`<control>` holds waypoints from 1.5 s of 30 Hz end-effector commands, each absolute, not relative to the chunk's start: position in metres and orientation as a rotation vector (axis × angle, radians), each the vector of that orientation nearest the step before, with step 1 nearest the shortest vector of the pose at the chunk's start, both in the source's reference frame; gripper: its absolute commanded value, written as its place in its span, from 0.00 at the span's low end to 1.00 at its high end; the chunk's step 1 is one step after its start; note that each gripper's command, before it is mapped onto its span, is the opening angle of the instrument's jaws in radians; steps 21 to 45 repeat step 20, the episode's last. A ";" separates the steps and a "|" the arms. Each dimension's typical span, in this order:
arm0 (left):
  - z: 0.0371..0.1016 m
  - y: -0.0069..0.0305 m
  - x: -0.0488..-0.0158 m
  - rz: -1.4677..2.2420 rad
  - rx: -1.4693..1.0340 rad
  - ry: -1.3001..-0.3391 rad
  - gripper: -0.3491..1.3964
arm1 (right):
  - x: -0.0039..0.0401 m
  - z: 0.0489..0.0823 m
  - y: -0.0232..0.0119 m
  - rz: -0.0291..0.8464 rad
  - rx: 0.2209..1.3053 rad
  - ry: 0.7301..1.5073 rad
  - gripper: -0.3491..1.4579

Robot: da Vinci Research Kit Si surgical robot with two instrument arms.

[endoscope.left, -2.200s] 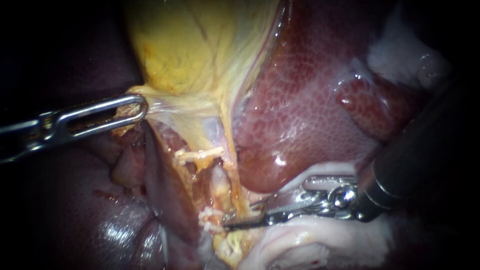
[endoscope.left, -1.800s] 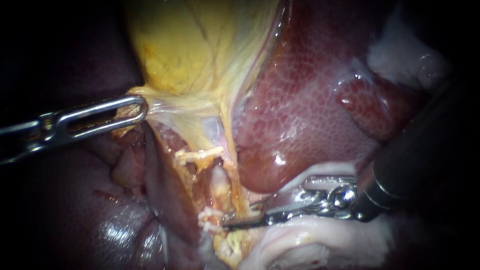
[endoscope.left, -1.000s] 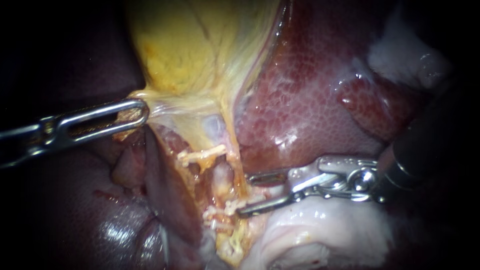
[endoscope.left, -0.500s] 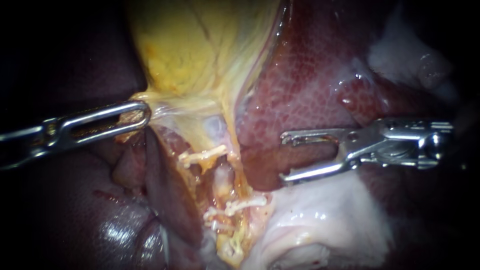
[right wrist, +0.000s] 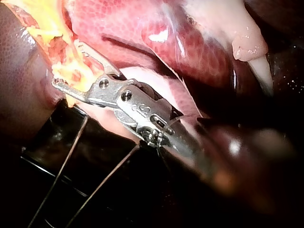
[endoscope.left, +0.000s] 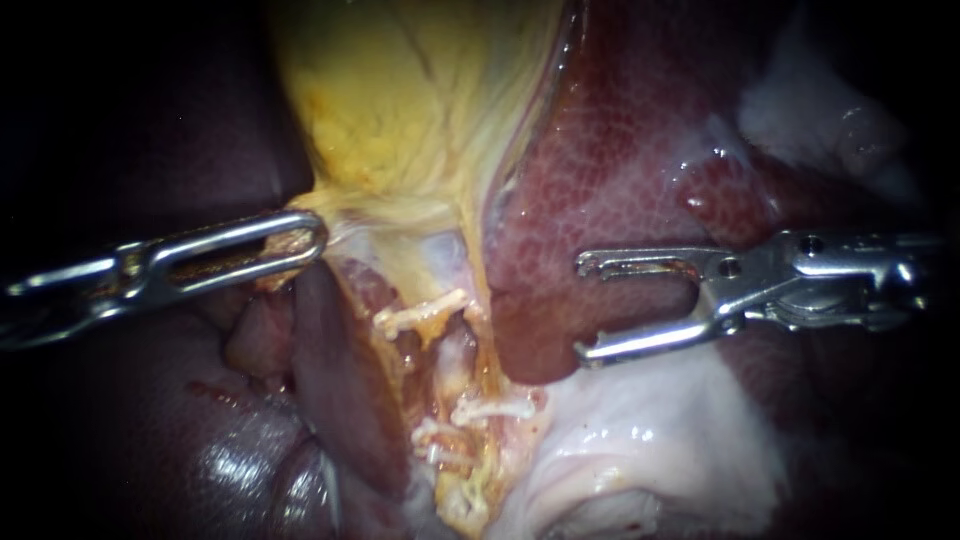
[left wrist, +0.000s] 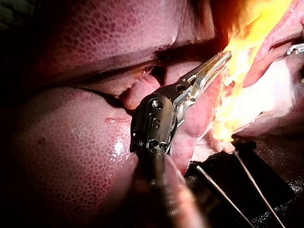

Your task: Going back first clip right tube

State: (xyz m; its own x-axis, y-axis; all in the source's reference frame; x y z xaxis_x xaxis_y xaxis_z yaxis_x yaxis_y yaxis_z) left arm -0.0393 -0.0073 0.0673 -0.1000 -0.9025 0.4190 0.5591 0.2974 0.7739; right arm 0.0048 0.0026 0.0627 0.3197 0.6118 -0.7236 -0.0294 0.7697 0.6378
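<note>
Clip: white, seated across the yellowish strand right of the pale tube, low in the dissected cleft at about 6 o'clock from the endoscope view's centre. Upper clip crosses the cleft at 11 o'clock from it. Third clip sits just beside it at 8 o'clock.

Right instrument: jaws wide apart and holding nothing, tips pointing to 9 o'clock over the liver edge. It stands apart from the clip, at the clip's 2 o'clock. Its lower jaw lies along the border with the pale tissue.

Left instrument: jaws clamped on the gallbladder at its narrow lower end, 9 o'clock from centre. Yellow tissue shows through the slot in the jaw, and a thin sheet runs taut from there to the cleft.

Left wrist view: the left instrument is seen from behind, toothed jaws together, tips in yellow tissue washed out by glare. The toothing does not show in the endoscope view. Clips are not readable here. Beside the shaft, under the tissue, two thin rods cross a dark base; the endoscope shows neither.

Right wrist view: the right instrument shows a clear gap between its jaws, with yellow tissue behind the gap and neither jaw gripping it. I cannot pick out the clip in that yellow clump. Rods show under this instrument too.
</note>
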 end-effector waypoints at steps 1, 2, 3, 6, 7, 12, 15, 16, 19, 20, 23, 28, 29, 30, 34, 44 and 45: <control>0.0677 -0.0075 -0.0399 -1.285 0.407 -1.084 0.00 | 0.0049 0.0627 0.0025 0.453 0.582 1.183 0.52; 0.0681 -0.0076 -0.0404 -1.281 0.410 -1.080 0.00 | 0.0049 0.0627 0.0025 0.453 0.581 1.183 0.52; 0.0685 -0.0077 -0.0411 -1.278 0.413 -1.079 0.00 | 0.0049 0.0627 0.0025 0.453 0.581 1.183 0.52; 0.0692 -0.0078 -0.0424 -1.270 0.419 -1.073 0.00 | 0.0049 0.0627 0.0025 0.452 0.584 1.183 0.52; 0.0695 -0.0079 -0.0429 -1.268 0.419 -1.071 0.00 | 0.0049 0.0627 0.0025 0.451 0.584 1.183 0.52; 0.0700 -0.0082 -0.0436 -1.263 0.421 -1.064 0.00 | 0.0049 0.0626 0.0024 0.451 0.585 1.183 0.52; 0.0700 -0.0082 -0.0436 -1.263 0.422 -1.064 0.00 | 0.0049 0.0626 0.0024 0.451 0.585 1.183 0.52; 0.0700 -0.0082 -0.0436 -1.263 0.422 -1.064 0.00 | 0.0049 0.0626 0.0024 0.451 0.585 1.183 0.52; 0.0700 -0.0082 -0.0436 -1.263 0.421 -1.064 0.00 | 0.0049 0.0625 0.0024 0.449 0.587 1.184 0.52; 0.0700 -0.0082 -0.0436 -1.263 0.421 -1.064 0.00 | 0.0049 0.0625 0.0024 0.449 0.587 1.184 0.52; 0.0700 -0.0082 -0.0436 -1.263 0.421 -1.064 0.00 | 0.0049 0.0625 0.0024 0.449 0.587 1.184 0.52; 0.0700 -0.0082 -0.0436 -1.263 0.421 -1.064 0.00 | 0.0049 0.0625 0.0024 0.449 0.587 1.184 0.52; 0.0700 -0.0082 -0.0436 -1.263 0.421 -1.064 0.00 | 0.0049 0.0625 0.0024 0.449 0.587 1.184 0.52; 0.0700 -0.0082 -0.0436 -1.263 0.421 -1.064 0.00 | 0.0049 0.0625 0.0024 0.449 0.587 1.184 0.52; 0.0700 -0.0082 -0.0436 -1.263 0.421 -1.064 0.00 | 0.0049 0.0625 0.0024 0.449 0.587 1.184 0.52; 0.0700 -0.0082 -0.0436 -1.263 0.421 -1.064 0.00 | 0.0049 0.0625 0.0024 0.449 0.587 1.184 0.52; 0.0700 -0.0082 -0.0436 -1.263 0.421 -1.064 0.00 | 0.0049 0.0625 0.0024 0.449 0.587 1.184 0.52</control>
